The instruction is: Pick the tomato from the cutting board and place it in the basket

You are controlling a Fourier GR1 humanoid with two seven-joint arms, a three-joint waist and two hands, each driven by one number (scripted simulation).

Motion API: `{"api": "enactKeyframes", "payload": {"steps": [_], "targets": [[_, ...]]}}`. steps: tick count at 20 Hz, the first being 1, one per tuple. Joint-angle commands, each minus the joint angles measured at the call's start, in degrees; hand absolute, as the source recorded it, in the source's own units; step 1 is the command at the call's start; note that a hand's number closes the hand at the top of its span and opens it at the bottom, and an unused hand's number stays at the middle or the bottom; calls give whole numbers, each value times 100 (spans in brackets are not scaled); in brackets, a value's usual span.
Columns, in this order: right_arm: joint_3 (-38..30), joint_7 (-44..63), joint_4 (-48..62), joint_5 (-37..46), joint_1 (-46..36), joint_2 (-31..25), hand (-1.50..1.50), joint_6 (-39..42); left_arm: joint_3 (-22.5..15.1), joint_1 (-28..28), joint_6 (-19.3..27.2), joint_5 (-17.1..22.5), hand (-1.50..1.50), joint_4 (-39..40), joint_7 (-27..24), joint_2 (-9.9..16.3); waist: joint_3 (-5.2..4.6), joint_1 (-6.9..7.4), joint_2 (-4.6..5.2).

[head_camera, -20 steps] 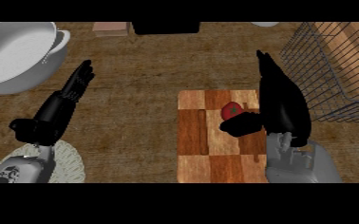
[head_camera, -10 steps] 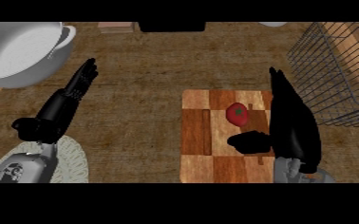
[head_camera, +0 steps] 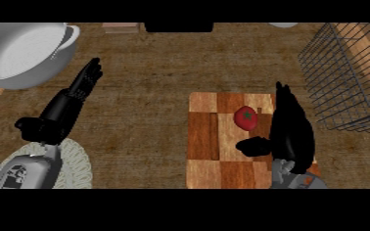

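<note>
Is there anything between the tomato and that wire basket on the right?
In the head view, the right hand stands between the tomato and the wire basket; beyond it only cutting board and bare counter.

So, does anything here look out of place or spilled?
Nothing stands out. The tomato lies whole on the cutting board, beside the open right hand; the basket stands upright.

Nothing readable here, honestly. No text, labels, brand marks or numbers show up on anything in the head view. Same goes for signs.
</note>
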Motion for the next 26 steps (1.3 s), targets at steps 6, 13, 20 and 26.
{"api": "enactKeyframes", "payload": {"steps": [6,13,20,26], "targets": [[-430,-540,327,-42,87,-18,-150,-371,379,-170,-434,-162,0,150,14,-172,-1,-4,-1],[425,54,505,118,-88,142,-150,-882,364,-66,-334,-441,0,-142,273,-469,-1,6,-3],[3,-99,976,101,-249,143,-150,-537,558,-26,-618,-452,0,-152,159,-454,-1,5,-1],[-187,-323,1350,6,-285,121,-150,-652,468,45,-567,-695,0,18,-6,-739,-1,3,1]]}}
